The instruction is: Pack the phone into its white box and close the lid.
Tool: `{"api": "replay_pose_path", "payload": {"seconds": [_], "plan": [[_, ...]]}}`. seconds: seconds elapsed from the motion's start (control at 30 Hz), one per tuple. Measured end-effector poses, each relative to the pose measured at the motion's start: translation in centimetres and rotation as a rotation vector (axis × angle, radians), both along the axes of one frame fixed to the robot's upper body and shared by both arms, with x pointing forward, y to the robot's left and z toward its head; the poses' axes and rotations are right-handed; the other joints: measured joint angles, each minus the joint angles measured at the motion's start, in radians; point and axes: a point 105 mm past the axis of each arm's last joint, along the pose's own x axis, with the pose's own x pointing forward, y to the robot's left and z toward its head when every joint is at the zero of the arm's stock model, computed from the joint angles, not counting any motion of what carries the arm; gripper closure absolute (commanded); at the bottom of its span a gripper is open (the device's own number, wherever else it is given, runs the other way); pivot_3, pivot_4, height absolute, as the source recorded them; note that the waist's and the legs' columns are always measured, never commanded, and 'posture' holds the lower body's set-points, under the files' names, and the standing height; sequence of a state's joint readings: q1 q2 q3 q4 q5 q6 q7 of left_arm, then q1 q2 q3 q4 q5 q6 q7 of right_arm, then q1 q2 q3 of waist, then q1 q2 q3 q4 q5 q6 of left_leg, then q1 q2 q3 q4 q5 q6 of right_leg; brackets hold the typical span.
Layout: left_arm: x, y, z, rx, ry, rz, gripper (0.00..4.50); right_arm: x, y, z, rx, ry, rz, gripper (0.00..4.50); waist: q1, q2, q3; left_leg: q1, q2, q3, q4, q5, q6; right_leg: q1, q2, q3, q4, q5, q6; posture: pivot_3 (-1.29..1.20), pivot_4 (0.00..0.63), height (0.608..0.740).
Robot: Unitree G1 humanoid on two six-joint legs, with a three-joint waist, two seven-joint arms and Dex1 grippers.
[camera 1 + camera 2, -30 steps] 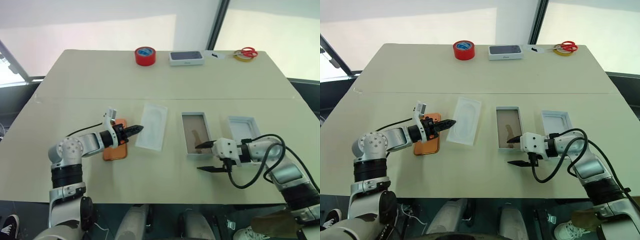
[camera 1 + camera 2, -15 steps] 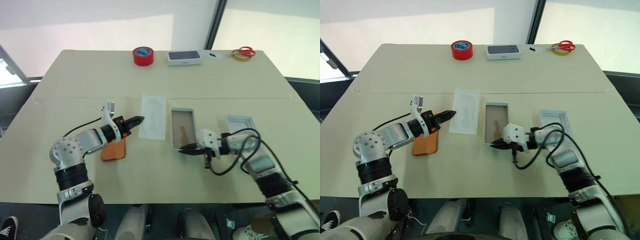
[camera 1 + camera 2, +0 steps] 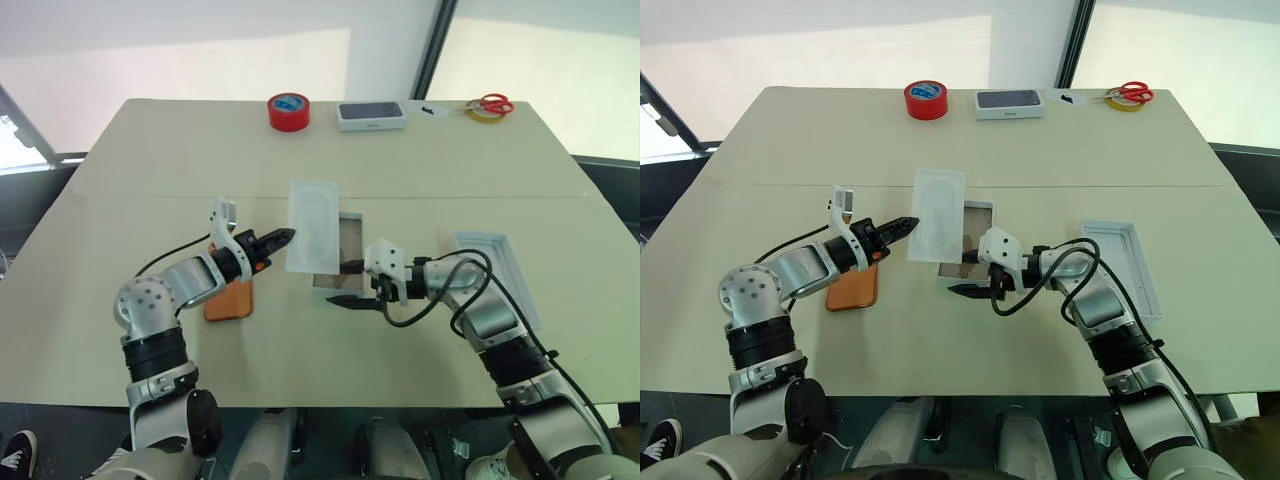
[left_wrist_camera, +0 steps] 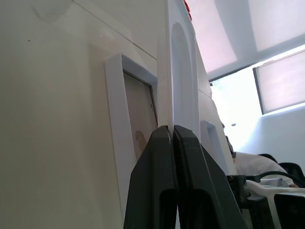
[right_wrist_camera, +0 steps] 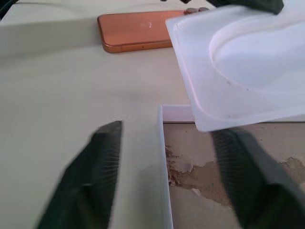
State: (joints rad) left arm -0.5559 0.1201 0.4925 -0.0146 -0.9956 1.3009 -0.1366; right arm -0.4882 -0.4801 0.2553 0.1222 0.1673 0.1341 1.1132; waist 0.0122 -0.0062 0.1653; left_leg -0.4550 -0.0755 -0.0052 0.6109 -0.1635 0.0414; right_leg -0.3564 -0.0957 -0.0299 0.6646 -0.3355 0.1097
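Right now two end effectors work over the worktop (image 3: pixel 150 160). Left end effector (image 3: pixel 908 222) is pressed together on the edge of one thin white insert (image 3: pixel 938 227), holding it lifted and tilted above the white box (image 3: pixel 975 222). Right end effector (image 3: pixel 345 283) has its fingers spread, at the near end of that box, gripping nothing. One white box sits mid-worktop, brownish floor showing, partly covered by the insert. One phone (image 3: pixel 230 298), orange, lies flat on the worktop under the left arm, well apart from the box. One lid (image 3: pixel 1122 265) rests open side up by the right arm. At the far edge: one red tape roll (image 3: pixel 288 109), one white box with dark phone picture (image 3: pixel 372 115), one pair of red scissors (image 3: pixel 492 103).
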Motion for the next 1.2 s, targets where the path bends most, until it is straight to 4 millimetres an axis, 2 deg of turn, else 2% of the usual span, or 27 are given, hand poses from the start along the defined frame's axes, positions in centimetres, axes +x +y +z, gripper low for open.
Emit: {"api": "replay_pose_path", "payload": {"seconds": [0.07,0.2,0.27,0.33,0.6,0.7,0.77,0.9,1.0,1.1,1.2], "plan": [[0.0,-0.5,0.0,-0.01,0.0,-0.005,4.5,0.2,-1.8,0.2,-0.043,-0.02,-0.026,0.03,0.006,0.0,0.0,0.0,0.0,0.0,0.0,0.0,0.0,0.0,0.0,0.0,0.0,0.0,0.0,0.0,0.15,0.738],[-0.1,-1.0,-0.5,-0.029,0.012,0.006,4.5,0.9,-7.5,0.9,-0.159,-0.06,-0.137,0.03,0.003,-0.001,0.0,-0.001,-0.001,0.0,0.0,-0.001,0.001,0.001,-0.001,0.0,-0.001,0.0,0.0,0.0,0.15,0.738],[-0.3,-1.7,-1.0,-0.031,0.024,-0.007,4.5,1.6,-9.4,1.0,-0.174,-0.072,-0.212,0.03,0.0,-0.001,0.0,-0.001,-0.001,0.0,0.0,-0.001,0.001,0.001,-0.001,0.0,-0.001,0.0,0.0,0.0,0.15,0.738],[-0.4,-2.5,-1.3,-0.018,0.03,-0.024,4.5,2.1,-10.3,0.9,-0.174,-0.076,-0.256,0.03,-0.002,-0.001,0.0,-0.001,0.0,0.0,-0.001,0.0,0.001,0.002,0.0,0.0,-0.001,0.0,0.0,0.0,0.15,0.738],[0.0,-3.1,-2.4,0.0,0.059,-0.037,4.5,2.6,-9.9,1.4,-0.141,-0.114,-0.274,0.03,0.003,-0.001,0.0,-0.001,0.0,0.0,0.0,0.001,-0.001,0.001,0.0,0.0,-0.001,0.0,0.0,0.0,0.15,0.738],[-0.1,-3.0,-2.6,-0.002,0.062,-0.049,3.57,2.7,-9.8,1.4,-0.134,-0.122,-0.28,0.0,0.002,-0.001,0.0,-0.001,0.0,0.0,0.0,0.001,-0.001,0.001,0.0,0.0,-0.001,0.0,0.0,0.0,0.15,0.738],[-0.2,-3.2,-2.6,0.019,0.06,-0.072,2.7,2.8,-9.8,1.5,-0.133,-0.124,-0.282,0.0,0.001,-0.001,0.0,-0.001,0.0,0.0,0.0,0.001,-0.001,0.001,0.0,0.0,-0.001,0.0,0.0,0.0,0.15,0.738],[-0.3,-3.5,-2.7,0.052,0.04,-0.098,2.7,3.0,-8.9,1.7,-0.093,-0.129,-0.278,0.0,0.0,-0.001,0.0,-0.001,0.0,0.0,0.0,0.001,-0.001,0.0,0.0,0.0,-0.001,0.0,0.0,0.0,0.15,0.738],[-0.4,-3.2,-2.2,0.083,0.001,-0.104,2.64,3.3,-6.7,2.5,0.0,-0.127,-0.253,0.89,-0.004,-0.001,0.0,-0.001,0.001,0.0,-0.001,0.001,-0.001,0.0,0.0,0.0,-0.001,0.0,0.0,0.0,0.15,0.738],[-0.4,-2.2,-1.3,0.161,-0.109,-0.094,2.64,3.7,-4.7,3.7,0.072,-0.134,-0.235,2.42,-0.003,-0.001,0.0,-0.001,0.001,0.0,-0.002,0.002,-0.002,-0.001,0.0,0.0,-0.001,0.0,0.0,0.0,0.15,0.738],[-0.4,0.4,-0.4,0.271,-0.258,-0.039,2.64,4.7,-2.3,4.5,0.089,-0.208,-0.237,4.08,-0.008,-0.001,0.0,-0.001,0.001,0.0,-0.004,0.002,-0.003,-0.002,0.001,0.0,-0.001,0.0,0.0,0.0,0.15,0.738]]}}
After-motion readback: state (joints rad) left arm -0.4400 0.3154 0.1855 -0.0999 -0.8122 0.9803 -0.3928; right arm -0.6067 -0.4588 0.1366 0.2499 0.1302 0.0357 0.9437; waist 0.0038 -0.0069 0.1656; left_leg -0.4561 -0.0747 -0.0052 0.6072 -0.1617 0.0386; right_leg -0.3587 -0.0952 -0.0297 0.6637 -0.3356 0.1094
